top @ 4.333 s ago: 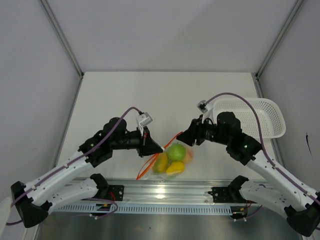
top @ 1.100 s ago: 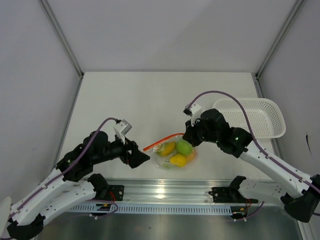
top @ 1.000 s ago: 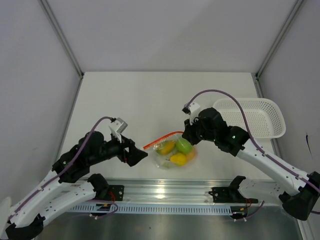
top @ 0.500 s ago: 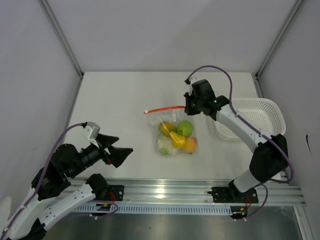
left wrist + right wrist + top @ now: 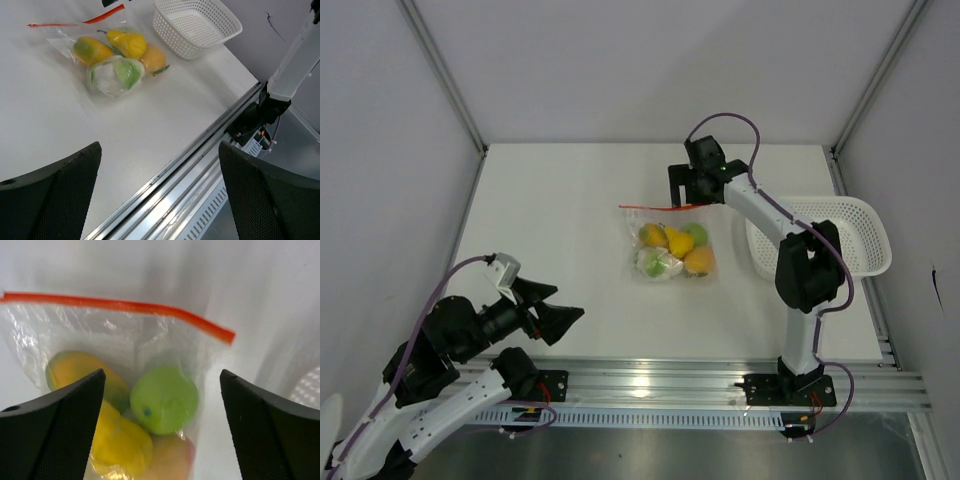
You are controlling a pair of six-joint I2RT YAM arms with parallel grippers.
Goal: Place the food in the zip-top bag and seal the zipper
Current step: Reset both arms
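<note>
The zip-top bag (image 5: 670, 248) lies flat on the table, mid-right. Inside it is the food: an orange-yellow fruit (image 5: 652, 236), a yellow pear (image 5: 678, 242), a green apple (image 5: 696, 233), a peach (image 5: 698, 262) and a white-and-green vegetable (image 5: 655, 263). The orange-red zipper (image 5: 655, 208) runs as one flat line along the bag's far edge. My right gripper (image 5: 695, 198) hovers open just over that edge, touching nothing; from its wrist I see the zipper (image 5: 120, 306) and apple (image 5: 165, 399) below the open gripper (image 5: 162, 375). My left gripper (image 5: 558, 320) stands open and empty near the front left.
A white mesh basket (image 5: 840, 235) sits at the right edge, close to the bag; it also shows as the basket (image 5: 195, 25) in the left wrist view. An aluminium rail (image 5: 650, 385) lines the table's near edge. Grey walls enclose the sides and back.
My right gripper carried the bag by its zipper toward the far side, then opened and let it go; the bag now lies flat. My left arm pulled back to the front left.
</note>
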